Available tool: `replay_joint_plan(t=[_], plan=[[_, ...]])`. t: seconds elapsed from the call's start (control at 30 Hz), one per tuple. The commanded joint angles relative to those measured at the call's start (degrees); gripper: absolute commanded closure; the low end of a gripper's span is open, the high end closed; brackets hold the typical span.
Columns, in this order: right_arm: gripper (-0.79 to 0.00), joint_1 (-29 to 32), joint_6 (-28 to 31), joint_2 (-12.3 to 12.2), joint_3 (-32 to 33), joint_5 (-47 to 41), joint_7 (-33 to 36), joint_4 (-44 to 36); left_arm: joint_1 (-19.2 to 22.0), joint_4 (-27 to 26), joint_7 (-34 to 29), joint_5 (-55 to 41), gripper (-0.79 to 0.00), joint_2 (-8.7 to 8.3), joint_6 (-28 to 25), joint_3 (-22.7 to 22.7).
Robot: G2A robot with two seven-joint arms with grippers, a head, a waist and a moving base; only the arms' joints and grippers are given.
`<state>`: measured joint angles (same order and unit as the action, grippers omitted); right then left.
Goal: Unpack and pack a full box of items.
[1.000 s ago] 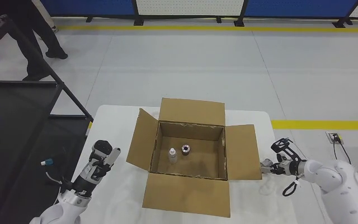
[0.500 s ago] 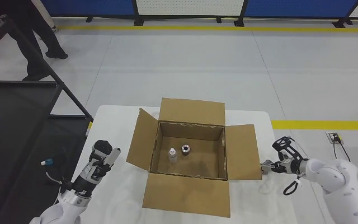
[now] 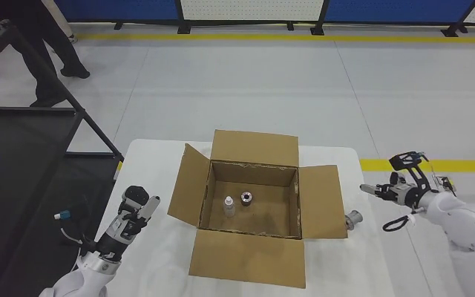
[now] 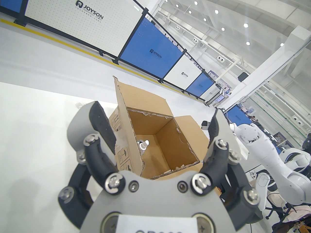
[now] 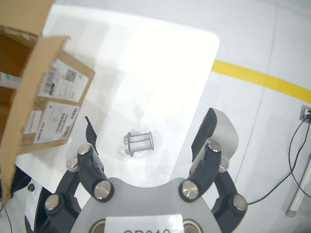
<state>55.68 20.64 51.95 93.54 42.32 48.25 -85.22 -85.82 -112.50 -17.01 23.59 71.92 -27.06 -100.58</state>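
Near the right edge of the desk [image 3: 152, 160] a spool [image 5: 139, 143] lies outside the box [image 3: 249, 260]: unpacking, seemingly. Left pincer [image 4: 156, 109] and right pincer [image 5: 148, 114] gape; bottle [image 3: 229, 206] likely next.

In the top view the small bottle [image 3: 229, 205] and the dark round piece [image 3: 246, 197] inside the box [image 3: 252, 256] are too small to identify further. From the left wrist, the near flap [image 4: 124, 112] covers the bottle up to its white cap [image 4: 145, 142]. From the right wrist, the box runs off the picture's edge, and a side flap [image 5: 36, 78] hides most of a white tube [image 5: 9, 79]. The bottom edge of the top view cuts off the near side of the worktop [image 3: 156, 163].
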Motion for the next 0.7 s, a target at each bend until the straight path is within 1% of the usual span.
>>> replay_joint_plan(t=[0.0,0.13,0.17,0.23,0.3,0.37,0.47,0.57,0.67], plan=[[-0.785,2.15,-4.11,-0.02,1.27,-0.23,-0.56,-8.0,-0.04,-0.04,0.36,-0.14,-0.785,0.01,0.36,-0.03],[-0.785,5.64,-5.56,-0.09,1.45,0.17,-0.41,-21.09,-0.55,-0.37,2.76,-1.07,-0.785,0.0,0.97,-0.8],[-0.785,5.98,-4.83,-0.1,0.75,0.12,-0.2,-24.13,-0.74,-0.34,3.32,-1.29,-0.785,-0.02,1.03,-1.24],[-0.785,5.94,-3.57,-0.13,-1.2,0.8,1.19,-28.03,-1.14,-0.2,4.12,-1.94,-0.785,-0.07,1.0,-2.08],[-0.785,4.66,-2.62,-0.09,-4.42,1.71,3.04,-30.6,-1.57,-0.01,4.63,-2.62,-0.785,-0.14,0.88,-2.91],[-0.785,2.27,-2.58,0.11,-8.32,2.58,4.52,-31.31,-2.05,0.14,4.96,-3.16,-0.785,-0.22,0.48,-3.7],[-0.785,-3.13,-3.72,0.79,-16.02,4.5,7.33,-30.04,-2.81,0.39,5.41,-3.73,-0.785,-0.31,0.07,-4.75],[-0.785,-10.04,-4.36,2.11,-25.02,5.31,9.21,-25.99,-3.52,0.5,5.93,-4.39,-0.785,-0.39,-0.22,-5.74],[-0.785,-17.45,-5.59,4.14,-34.09,5.2,9.63,-20.18,-4.24,0.53,6.16,-5.03,-0.785,-0.48,-0.57,-6.63]])
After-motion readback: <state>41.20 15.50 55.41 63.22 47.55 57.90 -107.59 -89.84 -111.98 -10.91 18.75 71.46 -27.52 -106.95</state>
